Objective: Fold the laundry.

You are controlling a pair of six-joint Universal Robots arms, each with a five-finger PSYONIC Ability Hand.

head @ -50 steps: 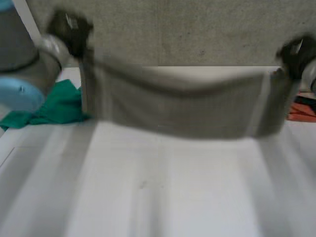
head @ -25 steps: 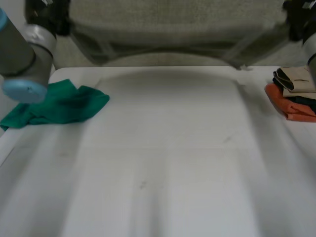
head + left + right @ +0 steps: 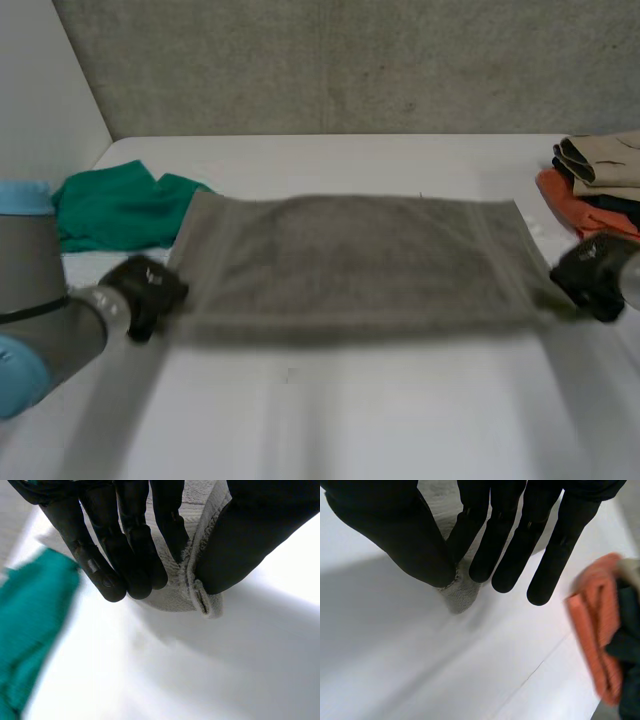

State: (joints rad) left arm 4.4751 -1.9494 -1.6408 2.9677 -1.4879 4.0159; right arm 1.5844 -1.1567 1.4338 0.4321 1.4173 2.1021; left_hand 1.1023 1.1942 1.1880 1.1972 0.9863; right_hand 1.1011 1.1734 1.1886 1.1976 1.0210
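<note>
White surface [image 3: 350,420]. Grey towel [image 3: 350,260]: spread mid-frame, long axis left to right. Lower corners held by left hand [image 3: 150,290] and right hand [image 3: 590,275], fingers [image 3: 135,555] pinching cloth against thumb.

Grey towel [image 3: 350,260], green cloth [image 3: 115,205], orange-and-beige pile [image 3: 590,185], white table [image 3: 350,420].

Left hand [image 3: 150,290] pinches towel [image 3: 350,260] near left corner, thumb against fingers; right hand [image 3: 590,272] likewise, near right corner.
</note>
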